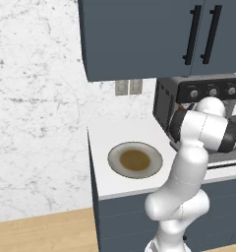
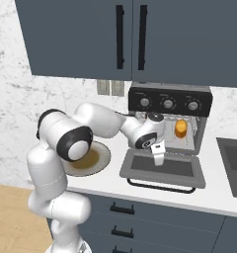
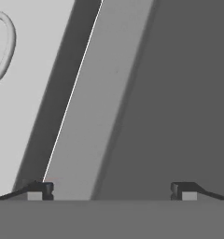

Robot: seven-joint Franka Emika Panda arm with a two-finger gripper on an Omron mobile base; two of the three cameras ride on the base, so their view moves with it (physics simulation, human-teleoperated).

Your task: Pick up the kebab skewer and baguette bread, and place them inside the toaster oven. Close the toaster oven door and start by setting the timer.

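1. With the boxy black toaster oven (image 2: 170, 106) standing open on the white counter (image 1: 120, 135), the white arm's two-finger gripper (image 2: 159, 157) hangs pointing down over the dropped door.
2. The fingers stand wide apart and hold nothing; in the hand view the two dark tips (image 3: 41, 190) sit at either side, with bare dark grey panel between them.
3. The dark grey drop-down door with its glass window (image 2: 162, 167) lies flat on the counter, its thin bar handle (image 2: 160, 187) along the front edge, nearest the base.
4. The stubby orange-golden baguette bread (image 2: 180, 128) sits inside the oven on the wire rack, to the right of the wrist.
5. I cannot make out the kebab skewer; the arm covers part of the oven mouth.
6. The round grey plate with a brown centre (image 1: 135, 159) lies to the left of the oven, with no food on it.
7. Judging by that, the loading looks done and the door is next.
8. The door should be stiff and hinged at the back, light enough to swing; the bar handle or the front lip is the place to catch it, lifting up and pushing back.
9. Smooth metal could slip off the fingertips.
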